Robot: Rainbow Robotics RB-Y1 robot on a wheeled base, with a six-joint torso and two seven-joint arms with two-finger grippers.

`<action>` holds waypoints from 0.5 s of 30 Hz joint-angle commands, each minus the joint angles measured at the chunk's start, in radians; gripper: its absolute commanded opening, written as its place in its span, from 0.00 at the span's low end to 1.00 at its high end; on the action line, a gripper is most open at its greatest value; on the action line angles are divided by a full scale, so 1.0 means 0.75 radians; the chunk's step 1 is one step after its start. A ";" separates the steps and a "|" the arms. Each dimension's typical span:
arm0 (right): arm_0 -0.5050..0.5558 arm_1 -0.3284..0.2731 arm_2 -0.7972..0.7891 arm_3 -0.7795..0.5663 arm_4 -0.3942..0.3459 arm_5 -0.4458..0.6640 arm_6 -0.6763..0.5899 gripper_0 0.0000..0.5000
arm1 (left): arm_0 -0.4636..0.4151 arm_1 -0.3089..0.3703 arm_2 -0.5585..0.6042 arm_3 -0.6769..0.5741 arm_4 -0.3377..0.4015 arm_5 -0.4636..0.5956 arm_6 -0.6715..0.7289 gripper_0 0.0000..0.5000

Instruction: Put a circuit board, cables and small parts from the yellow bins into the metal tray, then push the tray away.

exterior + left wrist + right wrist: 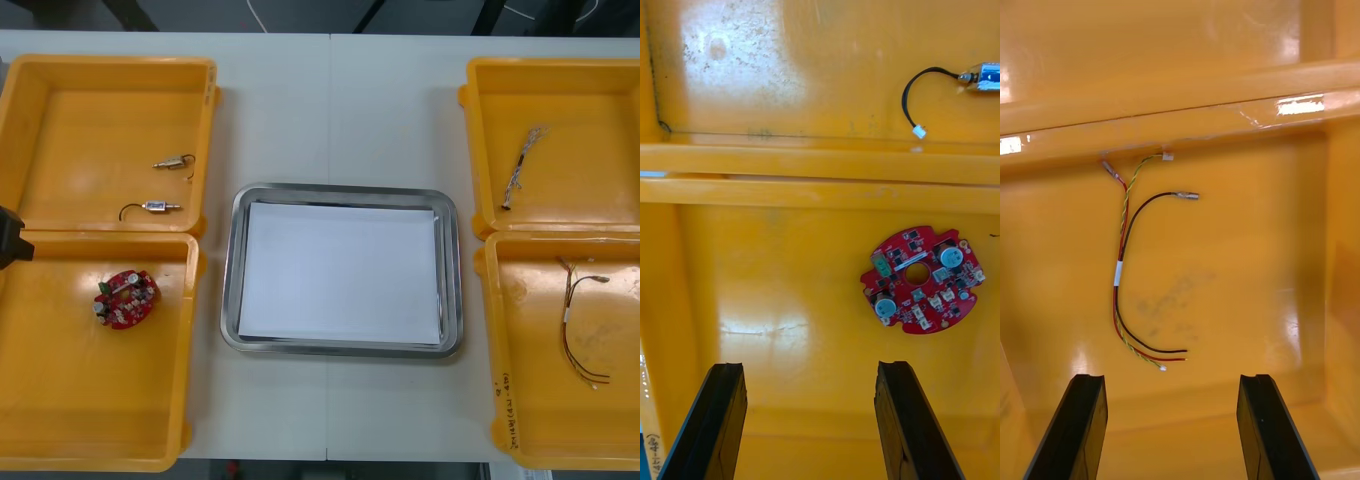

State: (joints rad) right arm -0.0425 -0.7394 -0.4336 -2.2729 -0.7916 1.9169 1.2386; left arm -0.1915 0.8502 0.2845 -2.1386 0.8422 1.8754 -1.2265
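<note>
A round red circuit board [126, 298] [921, 279] lies in the near left yellow bin [60, 420]. My left gripper [814, 424] hovers over that bin, open and holding nothing, with the board a little beyond its fingers and off to one side. My right gripper [1172, 427] is open too, above the near right bin [600, 430]. A red, yellow and black cable [580, 322] [1129, 262] lies just past its fingertips [1075, 420]. The metal tray [232, 300], white inside, sits between the bins with nothing in it.
Two small metal parts [175, 161] [155, 208] lie in the far left bin; one, with a black wire [981, 76], sits beyond the bin wall. A twisted cable [524, 165] lies in the far right bin. A dark piece of my left arm [10, 240] is at the table's left edge.
</note>
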 commanded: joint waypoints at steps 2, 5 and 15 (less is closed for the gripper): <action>-0.080 0.070 0.022 0.061 -0.004 0.004 -0.073 1.00 | 0.022 -0.064 -0.009 0.004 -0.033 -0.038 0.220 1.00; -0.097 0.102 0.022 0.063 0.006 0.004 -0.081 1.00 | 0.022 -0.090 -0.011 0.019 -0.047 -0.046 0.232 1.00; -0.109 0.225 0.040 0.083 0.092 0.004 -0.128 1.00 | 0.024 -0.217 -0.009 0.082 -0.158 -0.071 0.296 1.00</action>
State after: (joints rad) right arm -0.1038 -0.6065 -0.4269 -2.2160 -0.7445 1.9169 1.1761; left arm -0.1915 0.7233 0.2845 -2.0808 0.7509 1.8340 -1.0721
